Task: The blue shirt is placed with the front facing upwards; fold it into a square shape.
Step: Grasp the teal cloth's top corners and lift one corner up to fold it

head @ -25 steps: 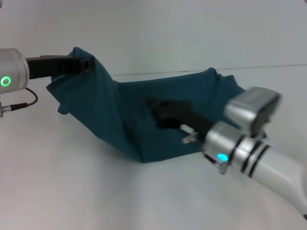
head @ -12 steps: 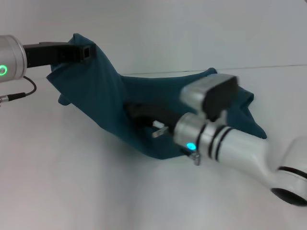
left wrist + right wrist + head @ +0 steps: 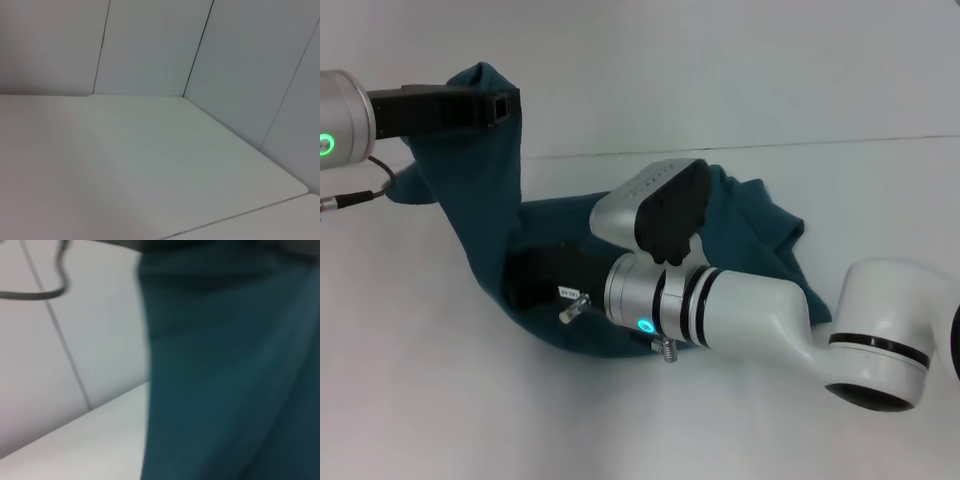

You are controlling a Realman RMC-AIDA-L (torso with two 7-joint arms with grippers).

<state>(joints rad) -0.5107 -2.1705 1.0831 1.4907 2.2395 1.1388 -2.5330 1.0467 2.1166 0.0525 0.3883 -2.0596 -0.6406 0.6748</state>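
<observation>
The blue shirt (image 3: 480, 210) is a dark teal cloth, bunched on the white table and pulled up at its left end. My left gripper (image 3: 505, 105) is raised at the upper left and shut on that lifted end, so the cloth hangs from it in a curved drape. My right gripper (image 3: 530, 285) lies low over the table, pushed into the fold at the foot of the drape, its tip buried in cloth. In the right wrist view the shirt (image 3: 225, 380) hangs close in front as plain teal. No print shows.
The white table (image 3: 420, 400) runs back to a pale wall. My right forearm (image 3: 750, 320) crosses over the shirt's right half. A black cable (image 3: 365, 195) loops below the left wrist. The left wrist view holds only the tabletop (image 3: 150, 165) and wall panels.
My right arm has swept left across the shirt into the hanging fold. The shirt's right part has bunched leftward, and the left gripper has lifted its end slightly higher.
</observation>
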